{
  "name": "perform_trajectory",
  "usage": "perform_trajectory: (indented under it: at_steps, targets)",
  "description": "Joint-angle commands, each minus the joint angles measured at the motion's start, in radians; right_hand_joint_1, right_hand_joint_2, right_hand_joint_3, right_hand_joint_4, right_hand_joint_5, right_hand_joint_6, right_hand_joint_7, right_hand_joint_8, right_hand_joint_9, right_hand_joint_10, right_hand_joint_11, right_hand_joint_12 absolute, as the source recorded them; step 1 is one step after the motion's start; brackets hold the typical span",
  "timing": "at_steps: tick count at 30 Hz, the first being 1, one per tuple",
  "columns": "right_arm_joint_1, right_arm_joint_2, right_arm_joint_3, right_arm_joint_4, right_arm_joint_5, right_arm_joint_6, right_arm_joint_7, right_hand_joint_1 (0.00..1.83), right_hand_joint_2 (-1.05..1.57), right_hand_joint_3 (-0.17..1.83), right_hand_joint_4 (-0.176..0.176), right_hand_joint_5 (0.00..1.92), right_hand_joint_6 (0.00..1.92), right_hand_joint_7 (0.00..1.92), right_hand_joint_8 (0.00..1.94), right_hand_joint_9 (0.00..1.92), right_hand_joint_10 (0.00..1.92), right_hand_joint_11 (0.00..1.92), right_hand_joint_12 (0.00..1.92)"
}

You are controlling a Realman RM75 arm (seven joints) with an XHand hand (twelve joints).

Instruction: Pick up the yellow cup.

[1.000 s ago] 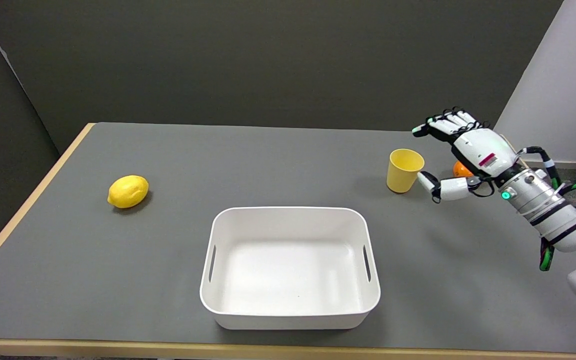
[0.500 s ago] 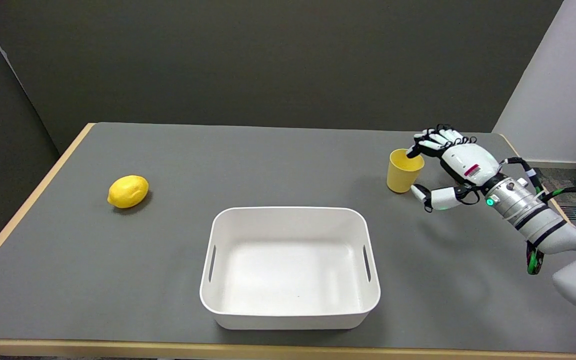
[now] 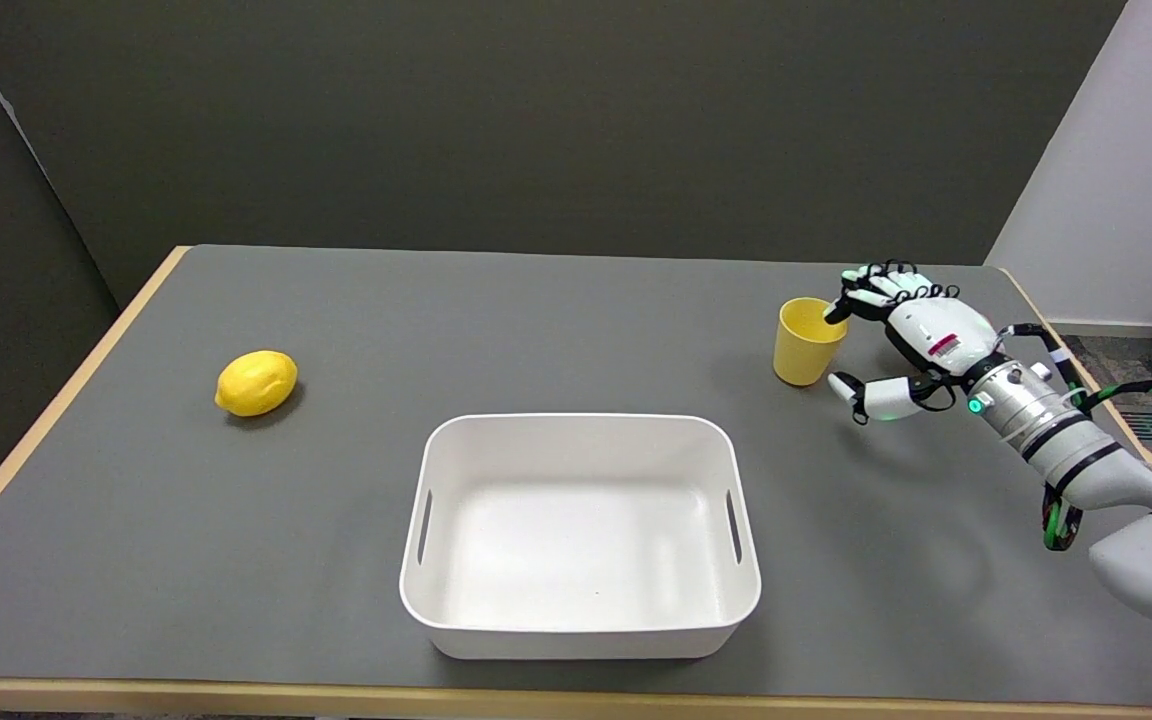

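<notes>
Grey tabletop [image 3: 556,330] before a dark wall: the robot's right hand [image 3: 911,335] brackets one small yellow plastic cup [image 3: 808,341], upright just beyond its fingertips [image 3: 833,312]. One fingertip hooks over the rim, thumb low beside the base, apparently setting up a grasp; no firm hold shows. Well away from the fingers sit one white plastic bin [image 3: 581,535] and one yellow lemon [image 3: 256,382].

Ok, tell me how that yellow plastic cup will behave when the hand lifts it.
The yellow plastic cup looks empty and thin-walled, so probably light. It narrows toward its base, so a sideways nudge from the right hand could tip it. Its smooth, tapered wall may slip down through the fingers unless the grip is firm.
</notes>
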Motion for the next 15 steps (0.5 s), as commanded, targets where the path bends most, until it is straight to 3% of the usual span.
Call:
perform_trajectory:
  at_steps: [1, 15]
  targets:
    - [0.055, -0.031, 0.001, -0.032, -0.002, -0.019, -0.004, 0.77, 0.68, 0.87, 0.003, 0.40, 0.79, 0.14, 0.27, 0.00, 0.39, 0.00, 0.58]
    - [0.139, -0.078, -0.036, -0.088, -0.002, -0.001, -0.006, 0.83, 0.77, 0.86, -0.012, 0.45, 1.06, 0.19, 0.30, 0.00, 0.41, 0.00, 0.57]
